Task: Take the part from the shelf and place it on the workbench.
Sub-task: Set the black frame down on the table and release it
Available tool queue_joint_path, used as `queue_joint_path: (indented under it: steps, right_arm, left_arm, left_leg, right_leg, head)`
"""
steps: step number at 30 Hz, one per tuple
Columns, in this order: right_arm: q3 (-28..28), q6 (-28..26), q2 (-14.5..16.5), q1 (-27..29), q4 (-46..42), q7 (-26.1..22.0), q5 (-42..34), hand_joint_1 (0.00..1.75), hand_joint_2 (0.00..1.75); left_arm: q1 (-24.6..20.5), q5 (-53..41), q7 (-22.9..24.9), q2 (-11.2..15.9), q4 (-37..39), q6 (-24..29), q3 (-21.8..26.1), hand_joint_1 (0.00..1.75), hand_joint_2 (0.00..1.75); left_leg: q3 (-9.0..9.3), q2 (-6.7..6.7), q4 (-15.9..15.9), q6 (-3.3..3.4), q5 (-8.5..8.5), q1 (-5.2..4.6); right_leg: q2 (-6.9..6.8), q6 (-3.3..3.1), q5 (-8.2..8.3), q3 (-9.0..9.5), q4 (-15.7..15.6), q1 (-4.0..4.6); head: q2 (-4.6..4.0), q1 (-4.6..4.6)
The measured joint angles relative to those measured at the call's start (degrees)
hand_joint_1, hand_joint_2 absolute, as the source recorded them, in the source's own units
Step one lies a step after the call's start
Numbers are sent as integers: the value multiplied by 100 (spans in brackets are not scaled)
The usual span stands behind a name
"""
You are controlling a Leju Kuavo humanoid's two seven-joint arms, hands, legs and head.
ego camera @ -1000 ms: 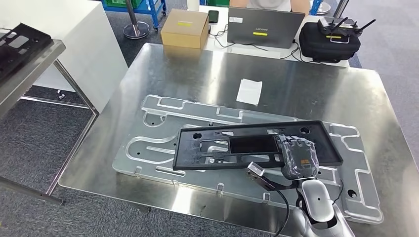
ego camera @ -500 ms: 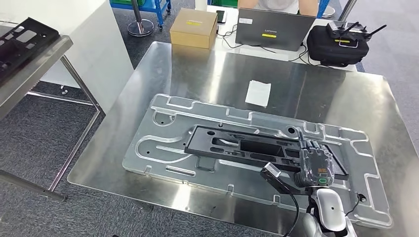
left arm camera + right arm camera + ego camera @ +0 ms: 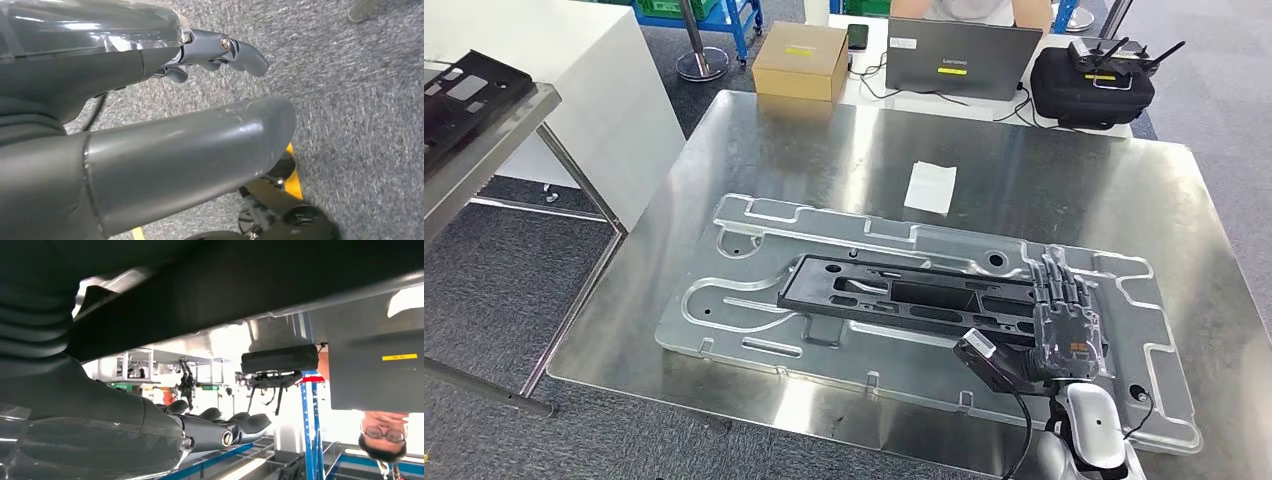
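The black slotted part (image 3: 904, 297) lies flat on the clear fixture plate (image 3: 754, 250) on the steel workbench (image 3: 844, 150). My right hand (image 3: 1064, 320) is at the part's right end, its fingers stretched out straight over that end and no longer curled round it. In the right wrist view the part (image 3: 250, 285) runs as a dark band close to the straight fingers (image 3: 235, 430). My left hand (image 3: 200, 100) hangs over grey carpet and holds nothing, its thumb and fingers apart.
A white paper slip (image 3: 930, 187) lies behind the fixture. A cardboard box (image 3: 799, 58), a laptop (image 3: 962, 60) and a black case (image 3: 1089, 85) stand at the far edge, with a person (image 3: 954, 8) behind. The shelf (image 3: 484, 130) at the left carries another black part (image 3: 464, 95).
The part has come down from a raised, tilted pose to lie flat in the fixture. My right hand's fingers have uncurled from its right end and now lie straight.
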Motion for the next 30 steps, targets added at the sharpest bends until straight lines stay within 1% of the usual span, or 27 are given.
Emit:
queue_joint_path:
  steps: [1, 2, 4, 5, 6, 7, 9, 10, 11, 12, 13, 14, 15, 16, 17, 18, 20, 21, 22, 23, 24, 25, 26, 27, 28, 29, 30]
  right_arm:
    - [-3, -1, 2, 1, 0, -7, -6, 0, 0]
    - [-7, -1, 3, 5, 0, -14, -15, 0, 0]
    - [-11, -2, 3, 17, -3, -28, -43, 0, 0]
    - [-14, -2, 5, 26, -5, -35, -60, 0, 0]
    - [-15, -3, 7, 33, -10, -48, -78, 0, 0]
    - [-18, -4, 9, 41, -15, -62, -99, 0, 0]
    - [-21, -6, 13, 88, -26, -100, -151, 0, 0]
    - [-22, -7, 13, 125, -39, -119, -178, 0, 0]
    - [-22, -8, 14, 162, -59, -141, -204, 0, 0]
    - [-22, -9, 14, 192, -91, -162, -233, 0, 0]
    - [-22, -13, 14, 216, -138, -174, -267, 0, 0]
    - [-22, -18, 14, 235, -199, -184, -303, 0, 0]
    - [-22, -23, 14, 254, -264, -191, -338, 0, 0]
    - [-22, -30, 14, 277, -332, -195, -372, 0, 0]
    - [-22, -37, 14, 305, -395, -200, -402, 0, 0]
    - [-23, -41, 14, 336, -448, -203, -433, 0, 0]
    - [-25, 61, 40, 374, -541, -168, -397, 0, 0]
    - [-25, 186, 90, 346, -564, -94, -272, 0, 0]
    - [-19, 319, 171, 265, -558, 26, -94, 0, 0]
    - [13, 427, 300, 134, -495, 181, 102, 0, 0]
    - [64, 472, 423, -30, -397, 327, 243, 0, 0]
    - [140, 471, 541, -196, -271, 446, 316, 0, 0]
    - [222, 457, 642, -332, -143, 527, 337, 0, 0]
    - [284, 446, 702, -429, -41, 570, 320, 0, 0]
    - [326, 437, 752, -495, 48, 601, 293, 0, 0]
    - [342, 433, 784, -544, 113, 618, 266, 0, 0]
    - [340, 430, 799, -589, 164, 628, 241, 0, 0]
  left_arm:
    - [-5, 1, 2, 3, 0, -3, 2, 0, 0]
    - [-7, 2, 5, 4, 0, -6, 5, 0, 0]
    - [-5, 3, 11, 6, 0, -15, 10, 0, 0]
    - [-5, 4, 13, 6, 0, -22, 11, 0, 0]
    - [-8, 6, 14, 5, 0, -29, 13, 0, 0]
    - [-10, 8, 14, 5, 0, -39, 14, 0, 0]
    - [-7, 9, 14, 5, 0, -59, 19, 0, 0]
    - [-1, 9, 14, 5, 0, -73, 20, 0, 0]
    - [5, 9, 14, 5, 0, -89, 21, 0, 0]
    - [9, 9, 14, 5, 0, -107, 21, 0, 0]
    - [10, 10, 12, 5, 0, -125, 21, 0, 0]
    - [8, 11, 8, 4, 0, -139, 21, 0, 0]
    - [5, 11, 2, 2, 0, -148, 21, 0, 0]
    - [2, 11, -7, -1, 0, -153, 21, 0, 0]
    - [1, 11, -14, -3, 0, -155, 21, 0, 0]
    - [1, 11, -19, -4, 0, -155, 22, 0, 0]
    - [-45, -98, 22, -67, 1, -89, 2, 0, 0]
    - [-156, -205, 206, -182, 19, 68, -43, 0, 0]
    - [-382, -326, 499, -344, 72, 312, -104, 0, 0]
    - [-711, -456, 898, -564, 181, 606, -172, 0, 0]
    - [-1076, -559, 1259, -759, 312, 862, -216, 0, 0]
    - [-1429, -647, 1484, -940, 450, 1031, -230, 0, 0]
    - [-1688, -723, 1607, -1103, 570, 1127, -225, 0, 0]
    - [-1840, -767, 1620, -1219, 648, 1176, -211, 0, 0]
    - [-1921, -792, 1596, -1321, 716, 1218, -202, 0, 0]
    - [-1948, -805, 1563, -1392, 766, 1255, -197, 0, 0]
    - [-1965, -814, 1511, -1441, 806, 1280, -196, 0, 0]
  left_leg:
    - [90, -2, -193, 29, 42, -8]
    - [107, -5, -243, 62, 25, -21]
    - [102, -5, -269, 143, 65, -20]
    - [107, -2, -297, 184, 88, -12]
    - [110, 2, -326, 225, 113, 0]
    - [109, 8, -346, 257, 141, 10]
    - [81, 14, -341, 285, 168, 5]
    - [63, 15, -330, 288, 177, 2]
    - [49, 14, -322, 288, 177, 0]
    - [40, 12, -313, 287, 178, 0]
    - [36, 9, -306, 282, 180, -1]
    - [34, 7, -301, 274, 183, -3]
    - [29, 2, -293, 255, 188, -14]
    - [20, -1, -290, 227, 198, -22]
    - [8, -4, -289, 196, 212, -27]
    - [-1, -6, -293, 160, 230, -31]
    - [-30, -6, -273, 92, 211, -34]
    - [-82, -6, -174, 62, 104, -34]
    - [-185, -5, 41, 36, -81, -34]
    - [-327, -2, 358, 17, -319, -24]
    - [-474, -1, 729, 0, -552, -17]
    - [-575, 2, 1057, -14, -719, -8]
    - [-573, 7, 1234, -25, -790, 0]
    - [-446, 10, 1200, -32, -762, 9]
    - [-202, 13, 944, -36, -650, 19]
    - [97, 14, 534, -33, -523, 28]
    - [336, 13, 141, -19, -441, 23]
  right_leg:
    - [4, 28, -9, -9, 20, 8]
    - [7, 58, -9, -16, 24, 16]
    - [11, 122, 0, -20, 15, 16]
    - [9, 155, -36, -34, 50, 11]
    - [7, 186, -129, -88, 171, 4]
    - [5, 213, -286, -193, 407, -6]
    - [3, 254, -677, -522, 1124, -19]
    - [2, 267, -797, -655, 1424, -22]
    - [2, 272, -810, -703, 1550, -23]
    - [1, 267, -711, -639, 1454, -23]
    - [1, 251, -528, -465, 1145, -21]
    - [2, 223, -346, -240, 725, -17]
    - [2, 192, -203, -51, 357, -3]
    - [3, 161, -116, 72, 100, 13]
    - [5, 134, -86, 115, -14, 29]
    - [6, 113, -68, 103, -21, 44]
    - [-2, 47, 2, 74, -62, 16]
    - [-15, 7, 53, 46, -90, -2]
    - [-44, -26, 114, -4, -114, -20]
    - [-82, -44, 169, -76, -113, -18]
    - [-119, -55, 224, -165, -103, -15]
    - [-155, -54, 277, -253, -91, -11]
    - [-171, -52, 329, -327, -83, -9]
    - [-162, -43, 380, -389, -75, -10]
    - [-133, -28, 427, -442, -61, -15]
    - [-96, -5, 469, -495, -35, -23]
    - [-58, 30, 507, -556, -3, -19]
  head:
    - [0, 1]
    - [0, 2]
    - [0, 2]
    - [-1, 7]
    - [-1, 20]
    - [0, 31]
    - [0, 50]
    - [0, 50]
    - [0, 50]
    - [1, 50]
    - [1, 51]
    - [1, 51]
    - [1, 49]
    - [1, 48]
    - [1, 46]
    - [1, 44]
    - [0, 39]
    - [0, 21]
    - [0, -1]
    - [1, -26]
    - [1, -44]
    - [1, -49]
    - [0, -48]
    - [0, -47]
    - [0, -51]
    - [0, -56]
    - [0, -62]
